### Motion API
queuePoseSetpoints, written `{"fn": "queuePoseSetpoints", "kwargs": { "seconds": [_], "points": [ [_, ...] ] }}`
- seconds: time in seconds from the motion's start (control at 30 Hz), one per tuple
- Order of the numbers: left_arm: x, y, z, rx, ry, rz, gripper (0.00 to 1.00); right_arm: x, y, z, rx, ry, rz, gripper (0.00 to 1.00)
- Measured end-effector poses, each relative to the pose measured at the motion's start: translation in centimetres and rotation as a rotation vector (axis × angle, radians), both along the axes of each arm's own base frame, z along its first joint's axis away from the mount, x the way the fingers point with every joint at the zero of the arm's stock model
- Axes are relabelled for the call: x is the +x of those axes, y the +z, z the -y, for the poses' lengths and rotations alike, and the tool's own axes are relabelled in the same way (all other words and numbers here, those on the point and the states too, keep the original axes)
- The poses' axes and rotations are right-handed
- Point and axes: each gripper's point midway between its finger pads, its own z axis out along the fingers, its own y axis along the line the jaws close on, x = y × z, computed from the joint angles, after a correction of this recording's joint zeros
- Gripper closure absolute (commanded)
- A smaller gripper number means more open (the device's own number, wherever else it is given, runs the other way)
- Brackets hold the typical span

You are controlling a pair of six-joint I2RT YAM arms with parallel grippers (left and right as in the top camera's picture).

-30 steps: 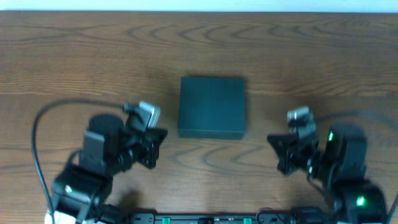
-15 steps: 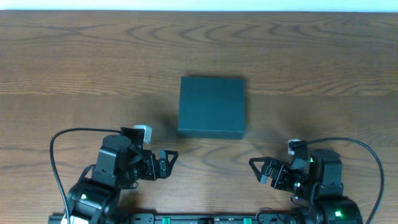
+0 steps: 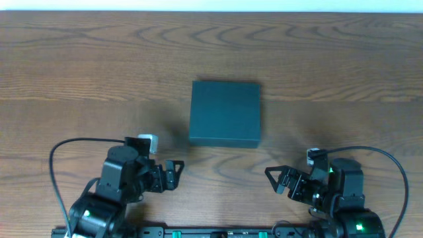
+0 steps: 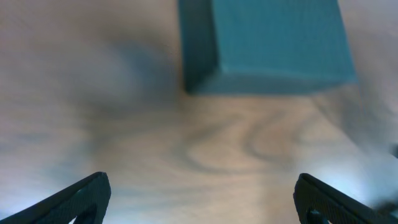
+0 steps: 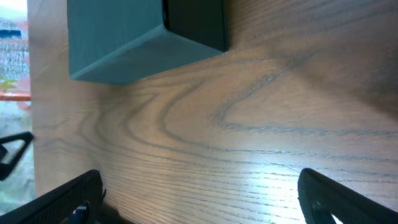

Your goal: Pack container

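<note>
- Woodgrain runs side to side across the brown table (image 3: 79,59), with a pale strip of wall (image 3: 211,5) showing beyond its far edge.
- One black cable (image 3: 52,165) loops out around the left arm, and a second cable (image 3: 396,160) arcs over the right arm.
- Near the middle of the table sits the container (image 3: 225,114), dark teal and matte, lying flat with its lid down.
- From above I see only its plain top and a sliver of the near side.
- The left wrist view is blurred, but it shows the box's near left corner and a soft shadow beside it.
- The right wrist view is sharper. It shows a much darker, almost black side face, and past the table edge a smear of colour (too blurred to name).
- The left gripper (image 3: 177,175) sits low by the near edge, to the left of the box and well short of it. Its fingers (image 4: 81,199) are spread wide at the bottom corners of its own view, with nothing between them but bare wood.
- The right gripper (image 3: 274,180) mirrors it on the other side, also well apart from the box. Its fingers (image 5: 68,199) are just as widely parted and hold nothing.
</note>
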Motion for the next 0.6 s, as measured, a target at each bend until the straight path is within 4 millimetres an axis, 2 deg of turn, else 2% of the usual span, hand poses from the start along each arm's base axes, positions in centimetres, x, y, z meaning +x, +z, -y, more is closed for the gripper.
{"fn": "queuePoseSetpoints", "kwargs": {
  "seconds": [0.13,0.3,0.43,0.6],
  "points": [
    [1.4,1.7,-3.7,0.118,0.118,0.195,0.05,0.0,0.0,0.0,0.0,0.0,0.0,0.01],
    [1.8,1.1,-7.6,0.237,0.233,0.356,0.05,0.0,0.0,0.0,0.0,0.0,0.0,0.01],
    [2.0,-0.5,-9.0,0.283,0.278,0.402,0.05,0.0,-0.1,0.0,0.0,-0.001,-0.001,0.01],
    [2.1,-3.0,-9.3,0.301,0.28,0.409,0.05,0.0,-0.1,0.0,-0.001,-0.001,-0.002,0.01]
  ]
}}
